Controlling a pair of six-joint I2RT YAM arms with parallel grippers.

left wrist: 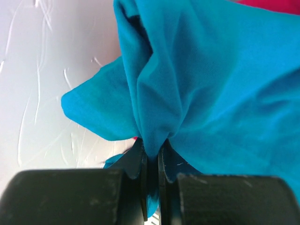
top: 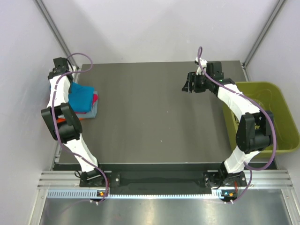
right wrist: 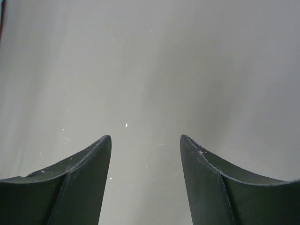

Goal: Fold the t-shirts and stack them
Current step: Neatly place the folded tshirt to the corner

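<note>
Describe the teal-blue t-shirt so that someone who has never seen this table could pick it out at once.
Start at the dark table and go to its left edge, where a small pile of shirts lies by the left arm. The teal-blue t-shirt tops that pile, pinched in the left gripper. It alone is blue; the shirts beneath it show magenta-red, grey and orange.

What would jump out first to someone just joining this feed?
The teal-blue t-shirt stands out, pinched in the shut left pincer over the folded stack at the left edge of the table. Next, the right pincer hangs open and empty above the table's far side, near the olive-green bin.
</note>
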